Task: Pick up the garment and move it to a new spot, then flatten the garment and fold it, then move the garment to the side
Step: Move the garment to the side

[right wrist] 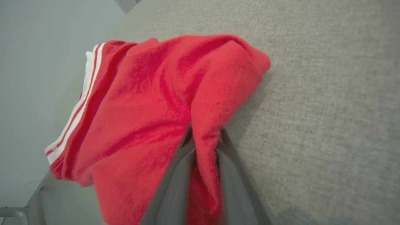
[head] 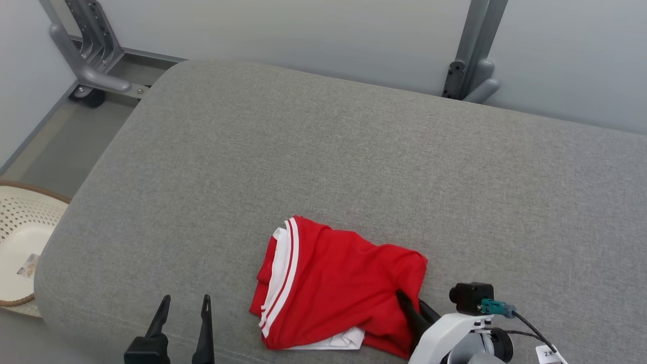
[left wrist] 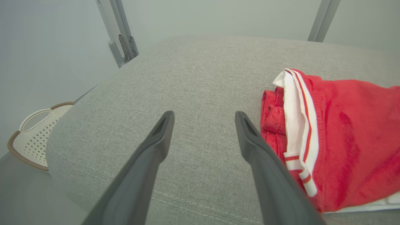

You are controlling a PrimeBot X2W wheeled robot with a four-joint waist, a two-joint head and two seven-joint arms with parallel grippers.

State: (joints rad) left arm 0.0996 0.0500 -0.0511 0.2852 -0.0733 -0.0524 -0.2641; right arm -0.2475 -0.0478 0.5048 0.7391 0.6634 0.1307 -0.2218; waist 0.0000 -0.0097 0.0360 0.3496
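The folded garment (head: pixel 343 283) is pinched near-right by the right gripper (right wrist: pixel 206 134); the left gripper (head: pixel 186 301) is spread. Moving it to the side remains.

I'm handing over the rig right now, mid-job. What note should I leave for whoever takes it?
Left gripper: open above the grey cushion, left of the garment, apart from it.
Right gripper: pinching a fold at the garment's right edge.
Garment: folded red bundle near the cushion's front edge.
Done: move, flatten, fold, grasp.
Left: set aside.
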